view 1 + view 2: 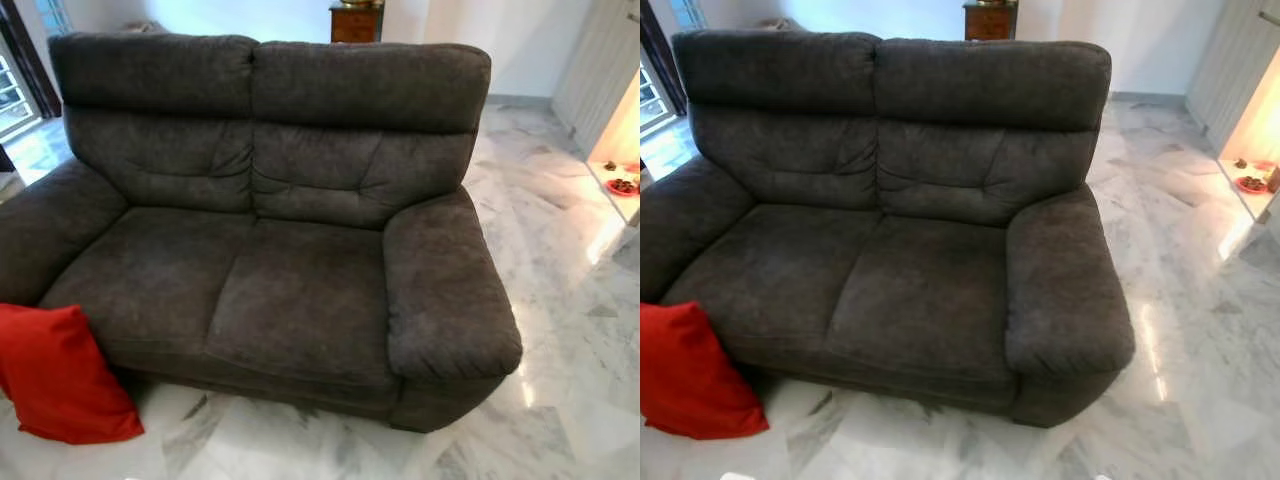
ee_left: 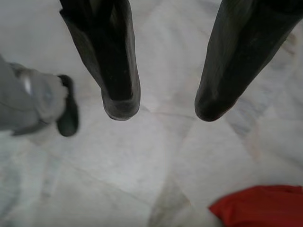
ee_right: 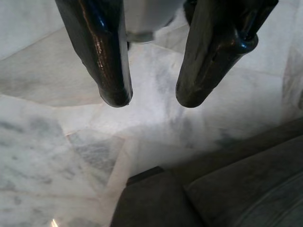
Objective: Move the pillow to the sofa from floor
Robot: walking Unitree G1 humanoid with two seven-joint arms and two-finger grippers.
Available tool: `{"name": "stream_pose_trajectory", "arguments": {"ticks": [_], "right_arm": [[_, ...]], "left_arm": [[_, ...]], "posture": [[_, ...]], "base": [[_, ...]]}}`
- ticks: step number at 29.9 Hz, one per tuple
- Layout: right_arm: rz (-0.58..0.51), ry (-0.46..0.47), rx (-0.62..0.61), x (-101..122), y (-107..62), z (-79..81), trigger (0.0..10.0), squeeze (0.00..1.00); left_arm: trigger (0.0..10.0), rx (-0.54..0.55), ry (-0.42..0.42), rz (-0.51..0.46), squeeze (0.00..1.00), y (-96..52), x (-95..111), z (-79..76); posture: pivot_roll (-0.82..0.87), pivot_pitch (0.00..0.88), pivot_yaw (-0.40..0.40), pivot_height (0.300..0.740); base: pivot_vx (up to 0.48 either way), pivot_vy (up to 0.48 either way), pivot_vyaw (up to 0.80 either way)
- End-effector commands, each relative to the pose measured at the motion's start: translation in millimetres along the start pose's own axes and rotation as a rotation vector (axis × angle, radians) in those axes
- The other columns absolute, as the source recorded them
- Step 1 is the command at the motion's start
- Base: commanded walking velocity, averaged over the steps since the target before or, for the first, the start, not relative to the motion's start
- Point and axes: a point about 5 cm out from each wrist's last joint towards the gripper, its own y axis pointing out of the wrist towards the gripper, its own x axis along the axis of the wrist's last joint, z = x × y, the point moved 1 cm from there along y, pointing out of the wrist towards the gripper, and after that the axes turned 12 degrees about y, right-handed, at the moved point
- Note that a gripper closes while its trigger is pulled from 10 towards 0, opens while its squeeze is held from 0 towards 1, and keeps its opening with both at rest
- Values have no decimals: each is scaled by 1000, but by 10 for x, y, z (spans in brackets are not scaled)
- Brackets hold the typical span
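A dark grey two-seat sofa (image 1: 270, 230) stood on a white marble floor (image 1: 570, 300), its seat bare. The red pillow (image 1: 60, 375) lay on the floor at the near left, leaning against the sofa's front just below its left armrest. Far behind the sofa stood a small wooden cabinet (image 1: 356, 22), and at the far right a lit low shelf (image 1: 615, 180) held a few small items.

The left pincer (image 2: 163, 106) hung over the floor with its two black fingers spread apart and nothing between them; a corner of the red pillow lay near it. The right pincer (image 3: 151, 99) was likewise released, holding nothing, poised above the marble just beside the sofa's edge.
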Motion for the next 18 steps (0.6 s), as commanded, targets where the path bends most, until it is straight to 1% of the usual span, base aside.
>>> {"name": "stream_pose_trajectory", "arguments": {"ticks": [1,4,18], "right_arm": [[-1,2,-29,2,-19,-111,10000,0],[1,-16,-42,-4,-24,-133,10000,0],[15,-28,-32,-45,-32,-123,10000,0]], "left_arm": [[10000,-11,-3,7,0,0,-14,-33],[10000,-4,-13,5,0,-1,-11,-23],[10000,3,-6,0,0,2,4,5]], "posture": [[10,40,59,740],[13,42,59,740],[14,43,64,740]], "base": [[0,480,0],[0,439,0],[0,471,0]]}}
